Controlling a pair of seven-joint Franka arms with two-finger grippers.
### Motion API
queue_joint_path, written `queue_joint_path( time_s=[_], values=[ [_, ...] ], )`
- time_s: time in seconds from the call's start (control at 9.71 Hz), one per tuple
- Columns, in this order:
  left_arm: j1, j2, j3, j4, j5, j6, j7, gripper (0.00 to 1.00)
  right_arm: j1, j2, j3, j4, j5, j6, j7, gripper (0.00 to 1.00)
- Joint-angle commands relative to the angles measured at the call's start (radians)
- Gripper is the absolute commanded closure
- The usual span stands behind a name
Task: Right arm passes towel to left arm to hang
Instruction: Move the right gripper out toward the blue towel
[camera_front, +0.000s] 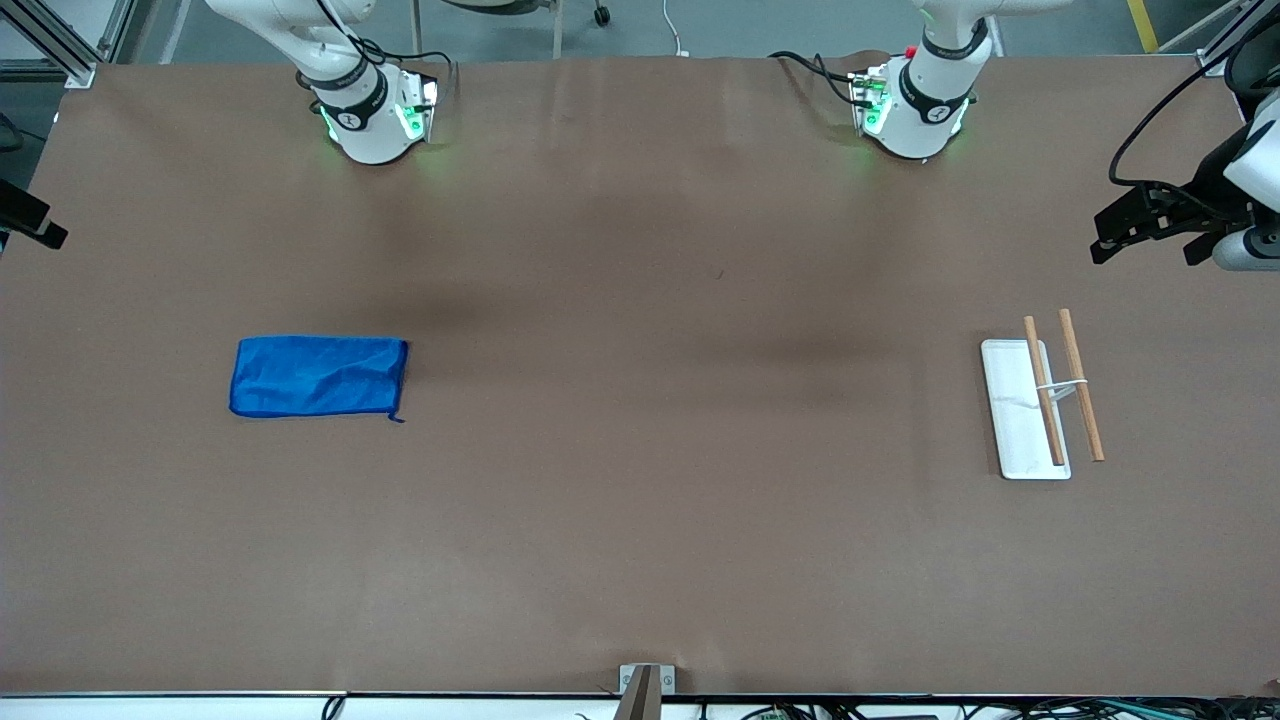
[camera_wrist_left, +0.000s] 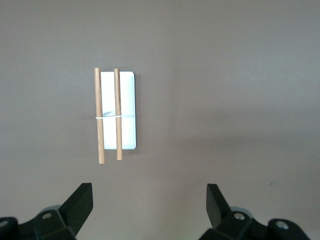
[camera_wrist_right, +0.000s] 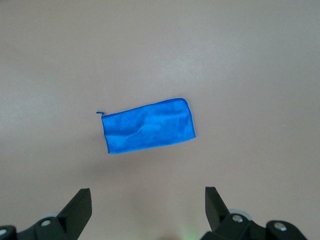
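Two grippers are seen with jaws spread wide and nothing held. The towel (camera_front: 318, 376) lies flat and folded on the table (camera_front: 640, 520) toward the right arm's end, well apart from the rack (camera_front: 1040, 405) at the left arm's end. The right gripper (camera_wrist_right: 148, 207) is held high over the towel, as its wrist view shows; in the front view only a dark piece of it is caught at the frame's edge. The left gripper (camera_front: 1150, 228) is poised above the table close to the rack, whose two wooden rods (camera_wrist_left: 109, 116) are raised over a white base.

The towel is judged to be light, soft and limp, likely to sag and bunch once lifted, with little risk of slipping. A pinch near one short edge or a corner would best be taken, so that a free length is left hanging for the left gripper to seize. No pickup has yet been begun.
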Motion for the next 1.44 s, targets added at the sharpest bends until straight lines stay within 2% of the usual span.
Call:
queue_joint_path(
  time_s=[0.0,0.41,0.62,0.82,1.13,1.34],
  values=[
    [0.01,0.007,-0.008,-0.027,0.007,0.014,0.002,0.0,-0.002,0.002,0.008,0.011,0.0,-0.004,-0.009,0.0],
    [0.007,0.036,-0.008,0.022,0.007,0.006,0.003,0.0,-0.007,0.002,0.006,0.006,0.006,-0.016,-0.041,0.0],
    [0.011,0.037,-0.001,0.028,0.005,0.005,0.002,0.0,-0.002,0.011,0.006,-0.05,0.004,0.007,-0.106,0.0],
    [0.03,0.037,0.001,0.031,0.007,0.0,0.0,0.0,0.01,0.014,0.008,-0.199,-0.002,0.179,-0.109,0.0],
    [0.03,0.059,-0.002,0.056,0.005,-0.07,0.024,0.0,0.016,0.033,0.008,-0.519,-0.013,0.543,-0.121,0.0],
    [0.03,0.059,-0.001,0.056,-0.032,-0.069,0.037,0.0,0.015,0.098,0.008,-0.638,-0.025,0.745,-0.161,0.0]
  ],
)
